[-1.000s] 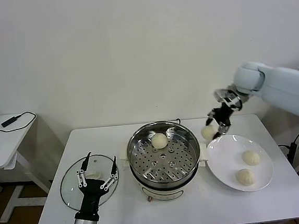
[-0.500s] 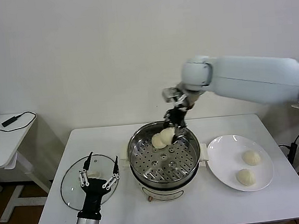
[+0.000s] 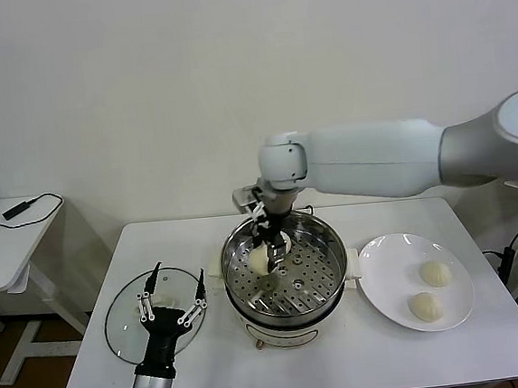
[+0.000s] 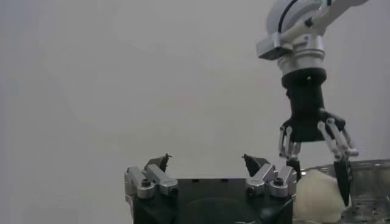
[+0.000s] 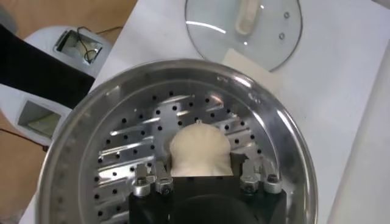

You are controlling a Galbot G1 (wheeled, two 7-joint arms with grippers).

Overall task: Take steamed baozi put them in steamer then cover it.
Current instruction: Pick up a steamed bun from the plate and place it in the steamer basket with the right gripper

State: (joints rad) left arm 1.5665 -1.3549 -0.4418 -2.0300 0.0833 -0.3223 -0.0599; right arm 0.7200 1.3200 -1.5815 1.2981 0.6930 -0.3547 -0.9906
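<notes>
The steamer [image 3: 293, 323] stands mid-table with its perforated tray [image 5: 131, 146] showing. My right gripper [image 3: 267, 245] reaches down into it, shut on a baozi [image 3: 259, 260] held just above the tray's left part; in the right wrist view the baozi [image 5: 200, 149] sits between the fingers. Two more baozi [image 3: 435, 273] [image 3: 424, 307] lie on the white plate [image 3: 385, 283]. A fourth baozi is hidden. The glass cover [image 3: 125, 324] lies flat on the table at the left. My left gripper [image 3: 170, 297] hovers over it, open and empty.
A pale side handle of the steamer juts out toward the cover. The left wrist view shows my right gripper [image 4: 317, 167] with the baozi [image 4: 314, 196] beyond my own open left fingers [image 4: 157, 164]. A side desk [image 3: 9, 239] stands at far left.
My right gripper has carried the baozi from near the plate to the steamer's left part and lowered it toward the tray. The left arm has not moved.
</notes>
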